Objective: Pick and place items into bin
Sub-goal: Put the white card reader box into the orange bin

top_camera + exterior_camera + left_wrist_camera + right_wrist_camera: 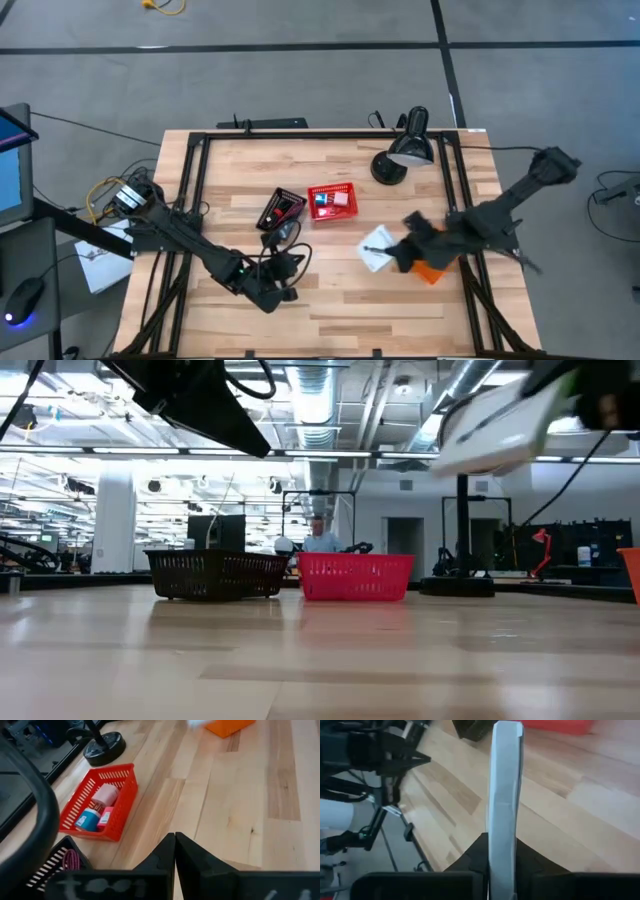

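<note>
Step in hand: carry phase. Right gripper (502, 855) is clamped on the white card (378, 247), which sits edge-on between its fingers in the right wrist view and looks lifted clear of the table in the low view

Landmark = red basket (331, 201):
- white card and right gripper: right of the basket and nearer the front edge, well apart from it
- orange bin (429, 271): further right again, just past the gripper, on the table
- black basket (281, 210): just beside the red basket on its left, tilted in plan; maroon cord (71, 860) lies inside it
- desk lamp (402, 156): behind and right of the red basket, near it
- left gripper (175, 851): front-left of the red basket, well apart, fingers closed together with nothing between them, parked

Already in the red basket: pink block (105, 794), blue cube (88, 818), a small red-pink piece (105, 815)

Judgement on next move: swing the right arm right until the card is over the orange bin, the nearest one. Card is wide relative to the bin mouth, so it probably needs tilting or dropping on edge to go in instead of bridging the rim. Watch clearance to the lamp base and the bin wall; the bin is light and could get shoved

Can't tell whether the black piece on the card is there from these views
</note>
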Robot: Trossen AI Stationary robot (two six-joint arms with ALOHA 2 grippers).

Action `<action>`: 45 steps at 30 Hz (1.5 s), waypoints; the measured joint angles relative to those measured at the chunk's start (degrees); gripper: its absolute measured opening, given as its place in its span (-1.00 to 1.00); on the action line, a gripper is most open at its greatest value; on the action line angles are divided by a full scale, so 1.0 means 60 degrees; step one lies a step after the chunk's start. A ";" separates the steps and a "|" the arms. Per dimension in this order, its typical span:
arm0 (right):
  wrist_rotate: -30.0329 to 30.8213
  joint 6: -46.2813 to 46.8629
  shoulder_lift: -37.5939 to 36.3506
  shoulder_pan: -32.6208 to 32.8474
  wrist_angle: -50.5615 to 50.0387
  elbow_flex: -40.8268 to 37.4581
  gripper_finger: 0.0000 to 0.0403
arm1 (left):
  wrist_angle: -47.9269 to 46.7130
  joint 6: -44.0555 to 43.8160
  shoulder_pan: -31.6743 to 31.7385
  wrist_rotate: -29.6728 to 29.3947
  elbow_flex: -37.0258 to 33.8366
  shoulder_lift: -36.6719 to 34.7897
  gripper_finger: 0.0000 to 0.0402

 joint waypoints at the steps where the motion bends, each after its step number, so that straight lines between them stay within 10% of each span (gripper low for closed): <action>1: 0.0159 0.0291 -0.0291 0.0247 -0.0377 0.0000 -0.81 | -0.0003 0.0000 0.0025 0.0003 0.0000 0.0000 -1.00; 20: -0.1193 0.6234 -0.1002 0.2881 -0.7361 0.0448 -0.86 | -0.0059 -0.0040 0.0431 0.0239 0.0000 0.0004 -1.00; 40: -0.1116 0.5756 -0.0181 0.3784 -0.7327 0.1436 -0.83 | -0.0065 0.0084 0.0876 0.0815 0.0000 0.0004 -1.00; 45: -0.2988 0.5906 -0.0139 0.3777 -0.8906 0.2959 -0.83 | -0.0069 0.0063 0.1000 0.0932 0.0000 0.0004 -1.00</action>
